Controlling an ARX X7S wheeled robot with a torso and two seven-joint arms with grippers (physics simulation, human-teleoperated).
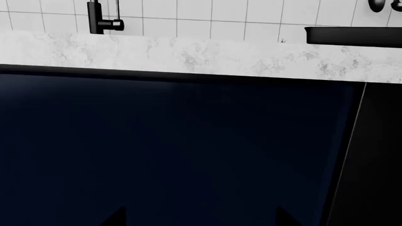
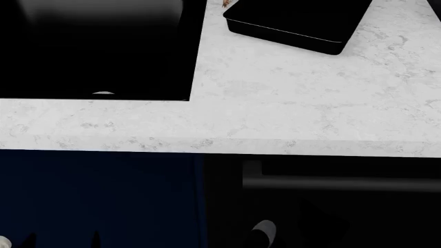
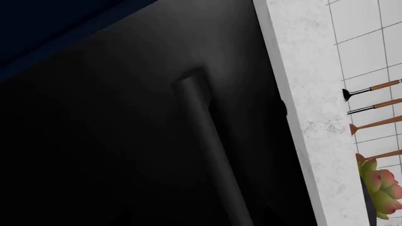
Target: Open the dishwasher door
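The dishwasher door [image 2: 324, 206] is the glossy black panel under the counter at the right of the head view. Its grey bar handle [image 2: 344, 182] runs along its top edge. The right wrist view faces the door [image 3: 125, 141] from close by, and the handle [image 3: 210, 150] crosses the picture. My right gripper's black fingers merge with the black door there; only a white part of the right arm [image 2: 263, 229] shows below the handle. My left gripper [image 1: 201, 219] stands open in front of the navy cabinet front [image 1: 169, 150], with nothing between its fingertips [image 1: 116, 217].
A white marble countertop [image 2: 289, 103] overhangs the fronts. On it lie a black sink [image 2: 90, 46] with a black faucet [image 1: 97, 19] and a shallow black tray. Utensils [image 3: 370, 106] hang on the tiled wall above a potted succulent [image 3: 380, 188].
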